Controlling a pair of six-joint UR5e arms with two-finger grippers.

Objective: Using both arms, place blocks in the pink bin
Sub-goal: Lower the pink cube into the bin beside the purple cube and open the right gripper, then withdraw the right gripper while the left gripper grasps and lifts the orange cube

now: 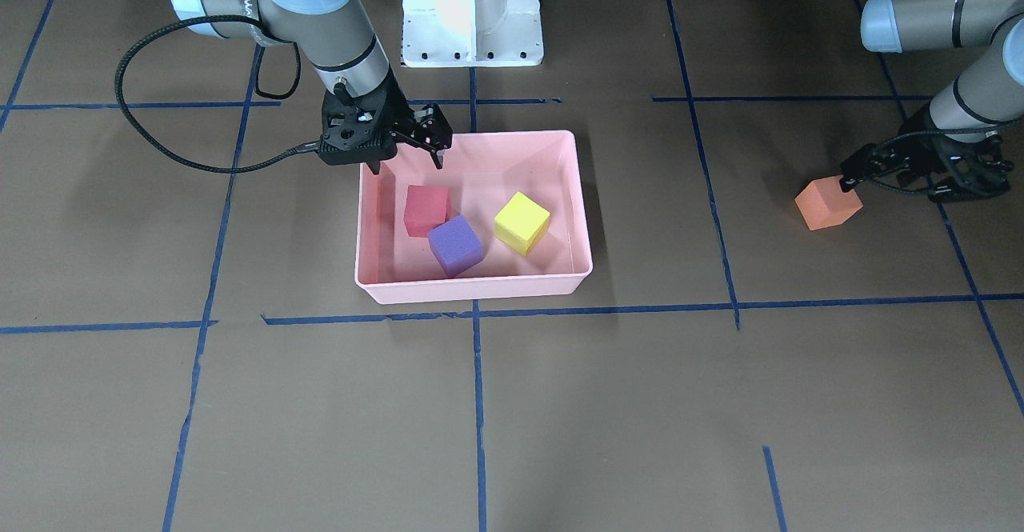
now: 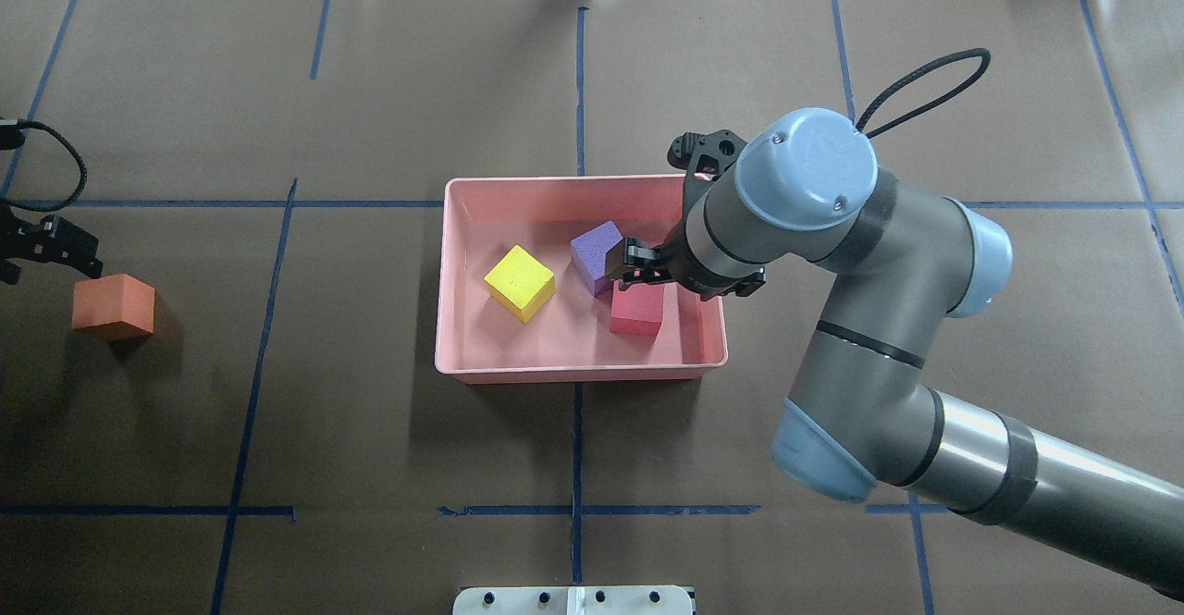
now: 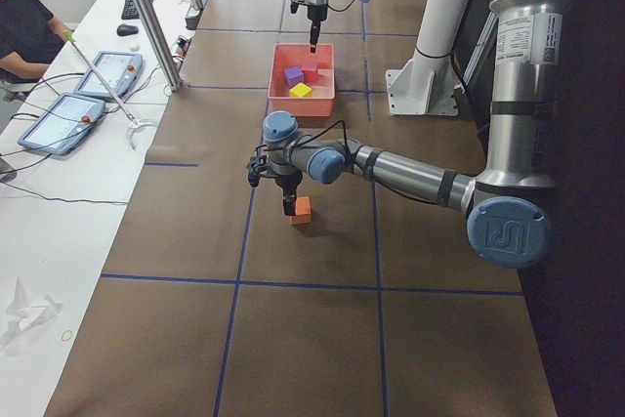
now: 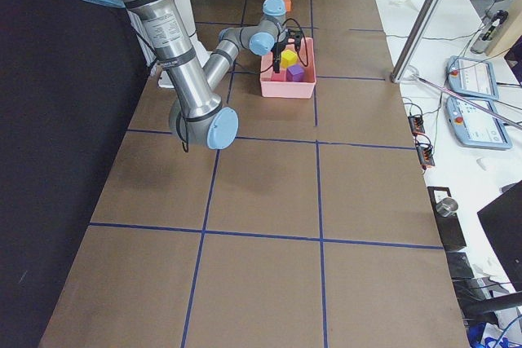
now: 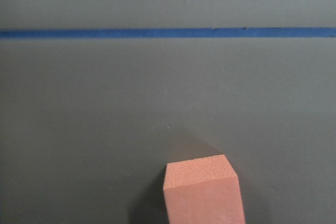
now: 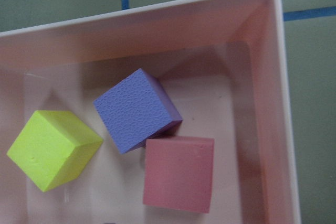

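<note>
Orange block (image 5: 202, 192) sits at the bottom edge of the left wrist view, close under the left tool (image 1: 900, 186), flat on the brown surface (image 1: 640, 404) with its shadow beside it. From the front, one of this tool's fingertips (image 1: 848, 182) hangs at the block's upper corner; I cannot tell whether it touches. The other finger stands on the far side, away from the block, so the fingers are spread wide with nothing between them. A blue tape line (image 5: 168, 33) crosses the surface ahead of this tool.

Well apart from the left tool, toward the right arm, lies the pink bin (image 1: 472, 286). The right tool (image 1: 406, 166) hangs over one end of the bin, above the rim, pointing down. Its fingers are parted and it carries nothing. The red block (image 1: 426, 210) lies on the bin floor directly below this tool. The purple block (image 1: 455, 246) rests just past it, turned at an angle, one corner touching the red block's edge. The yellow-green block (image 1: 522, 222) lies farther out from the tool, toward the left arm's side, near the purple one with a small gap between them. All three rest inside the bin, clear of its walls.
</note>
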